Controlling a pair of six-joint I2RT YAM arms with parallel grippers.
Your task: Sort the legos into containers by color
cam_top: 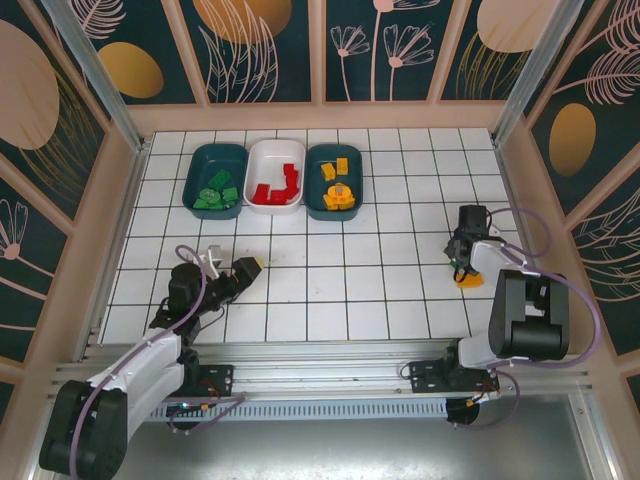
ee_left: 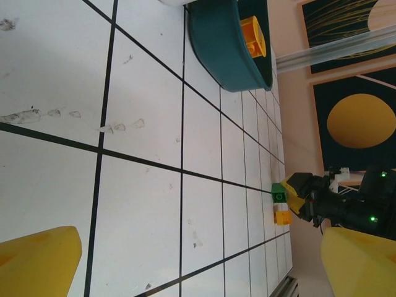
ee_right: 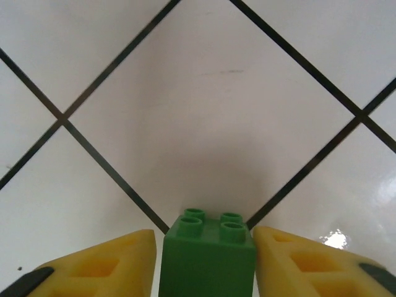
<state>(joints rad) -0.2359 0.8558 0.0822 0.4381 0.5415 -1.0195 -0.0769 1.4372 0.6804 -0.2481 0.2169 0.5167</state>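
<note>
The table (cam_top: 400, 300) is a white surface ruled into square tiles by dark lines, with faint grey smudges on some tiles. The white container (cam_top: 275, 155) stands on it by the far edge. A dark teal container (cam_top: 215, 160) sits just to its left, and a second teal container (cam_top: 313, 195) just to its right. One green lego (ee_right: 207, 260) is on the tiles well apart from the white container, nearer and to its right.
</note>
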